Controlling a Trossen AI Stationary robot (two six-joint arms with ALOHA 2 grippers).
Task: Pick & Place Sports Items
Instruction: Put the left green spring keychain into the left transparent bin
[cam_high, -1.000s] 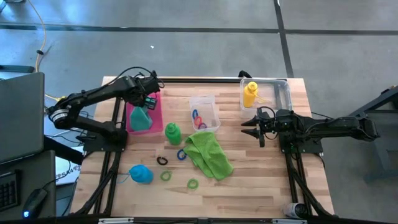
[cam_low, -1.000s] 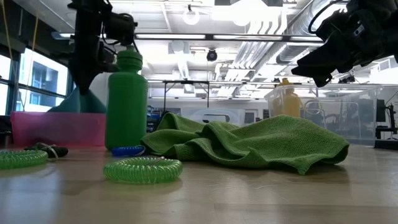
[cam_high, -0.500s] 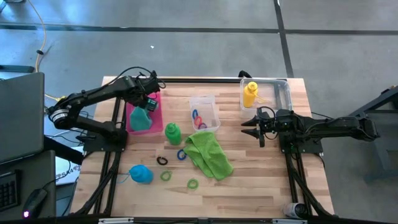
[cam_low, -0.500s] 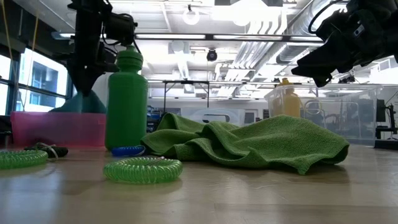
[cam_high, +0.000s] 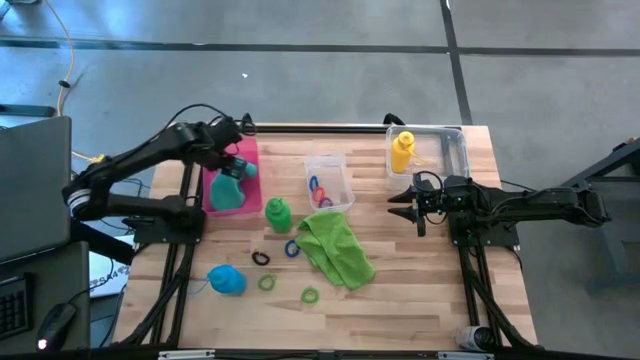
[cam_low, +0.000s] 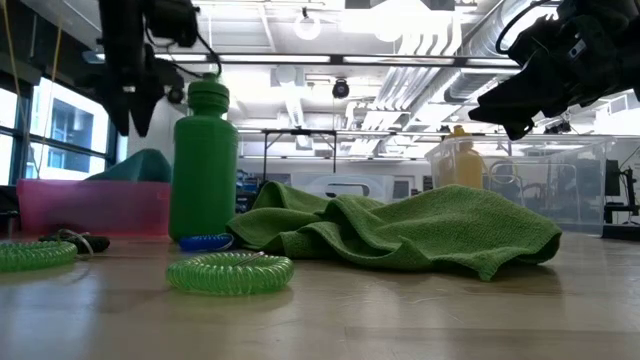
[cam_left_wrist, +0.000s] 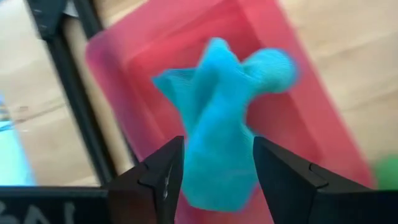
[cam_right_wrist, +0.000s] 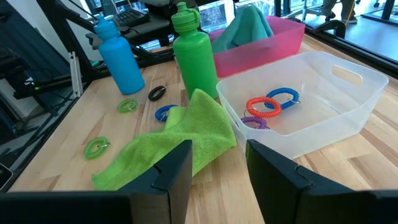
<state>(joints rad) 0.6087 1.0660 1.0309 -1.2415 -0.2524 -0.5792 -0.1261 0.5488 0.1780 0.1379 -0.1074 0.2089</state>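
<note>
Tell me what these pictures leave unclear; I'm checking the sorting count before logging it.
- Rings in the small clear box: the high view shows them too small to count; the right wrist view shows red, blue and purple, overlapping.
- Anything under the lime green towel: hidden by its folds in every view.
- Teal towel: blurred in the left wrist view; the pink tray wall hides its base in the low view.
- Yellow bottle: partly behind the towel in the low view.

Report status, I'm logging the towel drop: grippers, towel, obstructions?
Left gripper open above pink tray. Teal towel lies in tray. Right gripper open, idle, empty. Nothing in the way.
</note>
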